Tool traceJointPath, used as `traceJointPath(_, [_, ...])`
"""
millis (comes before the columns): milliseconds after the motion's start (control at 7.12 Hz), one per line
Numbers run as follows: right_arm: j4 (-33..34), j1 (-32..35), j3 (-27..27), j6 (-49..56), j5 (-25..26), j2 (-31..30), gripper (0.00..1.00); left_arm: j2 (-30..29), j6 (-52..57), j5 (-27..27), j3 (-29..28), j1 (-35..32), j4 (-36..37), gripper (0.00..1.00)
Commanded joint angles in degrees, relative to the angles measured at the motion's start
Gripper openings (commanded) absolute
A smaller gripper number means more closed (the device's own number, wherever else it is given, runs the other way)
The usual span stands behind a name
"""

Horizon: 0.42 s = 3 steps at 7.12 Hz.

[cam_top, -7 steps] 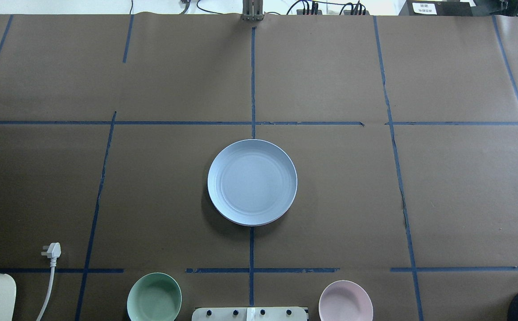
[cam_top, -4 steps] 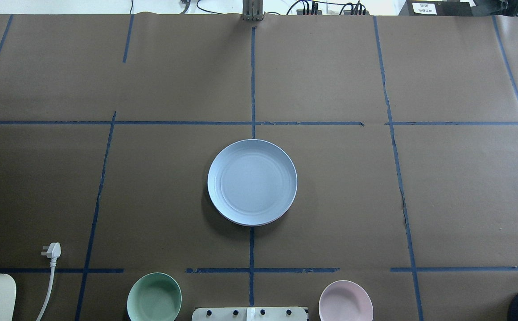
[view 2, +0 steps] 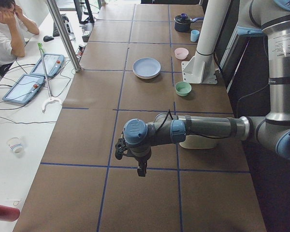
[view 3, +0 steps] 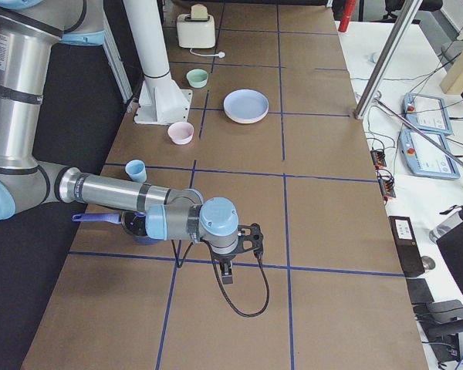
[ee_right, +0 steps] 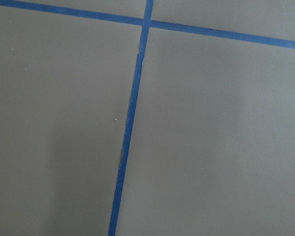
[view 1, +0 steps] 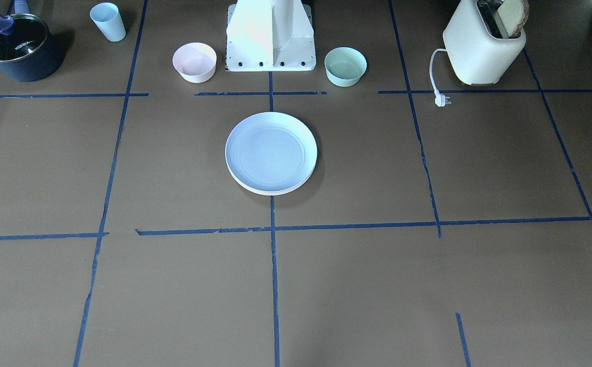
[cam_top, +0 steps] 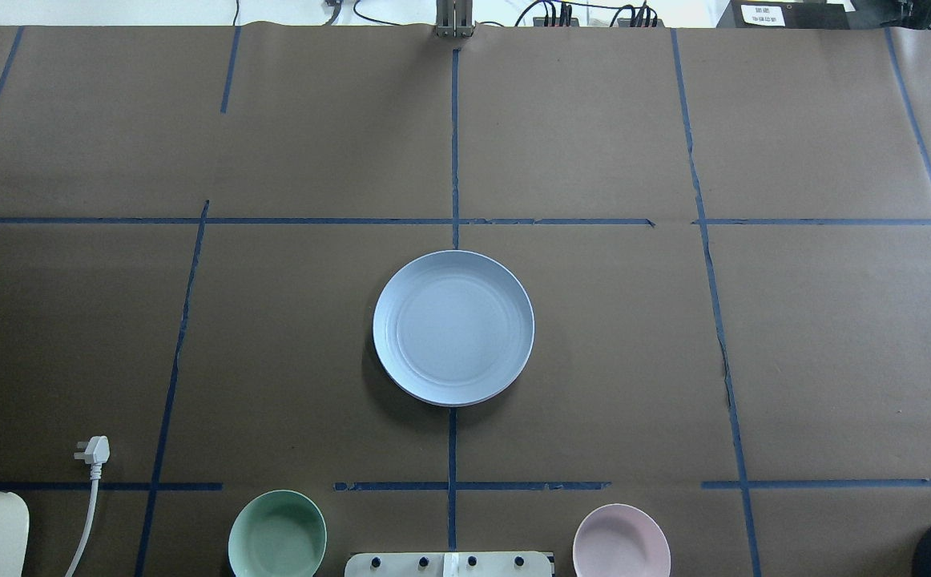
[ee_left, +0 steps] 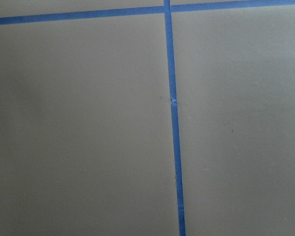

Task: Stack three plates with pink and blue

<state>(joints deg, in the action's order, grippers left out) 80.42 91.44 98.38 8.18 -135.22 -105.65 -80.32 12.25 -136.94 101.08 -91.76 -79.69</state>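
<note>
The three plates stand as one stack at the table's middle. The pale blue plate (cam_top: pixel 453 327) lies on top, and it also shows in the front-facing view (view 1: pixel 270 152). A cream-white rim (view 1: pixel 270 192) shows at the stack's bottom; a thin pink edge (view 3: pixel 245 121) shows under the blue plate in the right side view. My left gripper (view 2: pixel 141 171) hangs over bare table far from the stack, seen only in the left side view. My right gripper (view 3: pixel 226 277) hangs likewise, seen only in the right side view. I cannot tell whether either is open or shut.
A small pink bowl (cam_top: pixel 621 541) and a mint-green bowl (cam_top: pixel 277 535) flank the robot's base (view 1: pixel 270 35). A toaster (view 1: pixel 482 43) with its loose plug (cam_top: pixel 94 451), a dark pot (view 1: pixel 18 46) and a blue cup (view 1: pixel 108 21) stand near the robot's edge.
</note>
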Motion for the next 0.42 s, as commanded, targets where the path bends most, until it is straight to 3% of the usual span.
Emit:
traceJointPath(0, [-0.09, -0.04, 0.06, 0.00, 0.04, 0.00, 1.00, -0.02, 0.06, 0.01, 0.00, 0.00, -0.02, 1.00])
traceJointPath(281, [0.00, -0.04, 0.58, 0.00, -0.05, 0.00, 1.00, -0.02, 0.06, 0.01, 0.08, 0.00, -0.02, 1.00])
